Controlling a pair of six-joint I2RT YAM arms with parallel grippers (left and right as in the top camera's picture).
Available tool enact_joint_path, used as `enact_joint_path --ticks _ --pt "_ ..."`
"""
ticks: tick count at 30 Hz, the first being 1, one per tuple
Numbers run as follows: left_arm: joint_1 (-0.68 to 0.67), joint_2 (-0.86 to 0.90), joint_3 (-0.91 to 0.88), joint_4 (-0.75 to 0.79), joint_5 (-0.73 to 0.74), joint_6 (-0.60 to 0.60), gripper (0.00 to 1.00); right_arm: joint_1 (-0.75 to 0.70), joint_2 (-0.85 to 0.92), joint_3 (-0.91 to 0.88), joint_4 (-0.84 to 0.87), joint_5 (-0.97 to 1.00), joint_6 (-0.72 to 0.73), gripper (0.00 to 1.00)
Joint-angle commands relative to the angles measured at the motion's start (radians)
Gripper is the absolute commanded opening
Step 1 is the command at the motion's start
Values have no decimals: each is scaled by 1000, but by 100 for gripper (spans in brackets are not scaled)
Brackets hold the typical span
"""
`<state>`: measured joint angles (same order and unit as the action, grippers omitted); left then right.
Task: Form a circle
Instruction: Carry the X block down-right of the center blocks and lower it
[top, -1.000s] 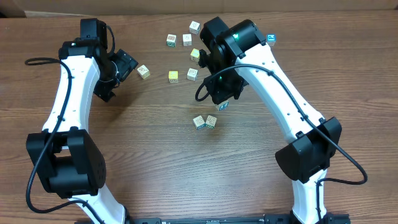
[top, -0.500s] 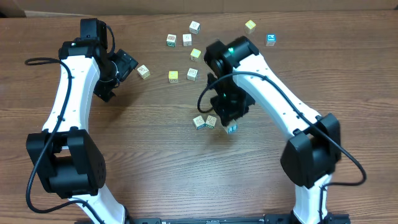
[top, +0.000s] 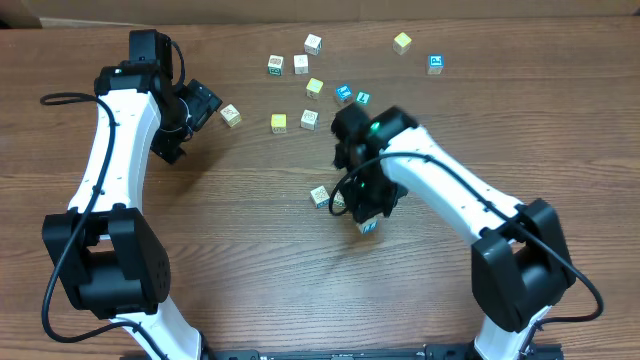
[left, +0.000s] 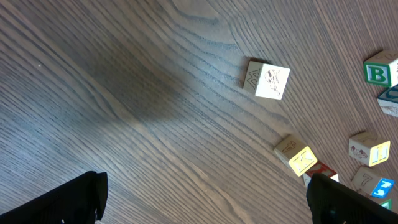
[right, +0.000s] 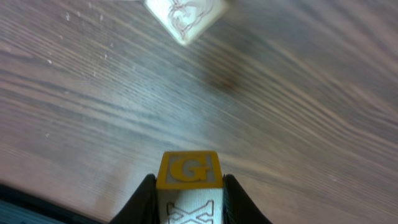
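Observation:
The circle's clump is two cream cubes (top: 320, 195) lying side by side mid-table; the right one is partly under my right arm. My right gripper (top: 367, 222) is just right of them, shut on a cream cube (right: 188, 171) with a yellow G face. This held cube (top: 368, 228) hangs low over the wood. A cream cube (right: 185, 15) lies ahead of it. My left gripper (top: 208, 104) is open at the back left, next to a cream cube (top: 231, 115). In the left wrist view, nothing is between its fingers (left: 62, 202). A red-printed cube (left: 320, 173) peeks out beside the right finger.
Several loose cubes lie scattered at the back: cream ones (top: 301, 63), yellow ones (top: 279, 122) and blue-faced ones (top: 343, 93), with one blue (top: 435, 63) and one yellow (top: 402, 41) at the far right. A green B cube (left: 380, 71) shows at the left wrist view's edge.
My right arm has carried its cube from the back cluster towards the front, ending just right of the two central cubes. Two blue cubes came into view behind it. The left arm stayed still.

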<state>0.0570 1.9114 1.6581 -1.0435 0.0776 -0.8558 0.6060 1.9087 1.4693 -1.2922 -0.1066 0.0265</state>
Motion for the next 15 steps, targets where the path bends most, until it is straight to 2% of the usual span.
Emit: enact_joint_path --ticks 1,5,15 --pt "0 -10 7 1 -7 26 100 39 -12 -64 48 2 18 20" --pt "0 -10 7 1 -7 26 100 77 -12 -126 121 64 64 20" --pt "0 -10 7 1 -7 26 100 95 -12 -183 291 79 79 21"
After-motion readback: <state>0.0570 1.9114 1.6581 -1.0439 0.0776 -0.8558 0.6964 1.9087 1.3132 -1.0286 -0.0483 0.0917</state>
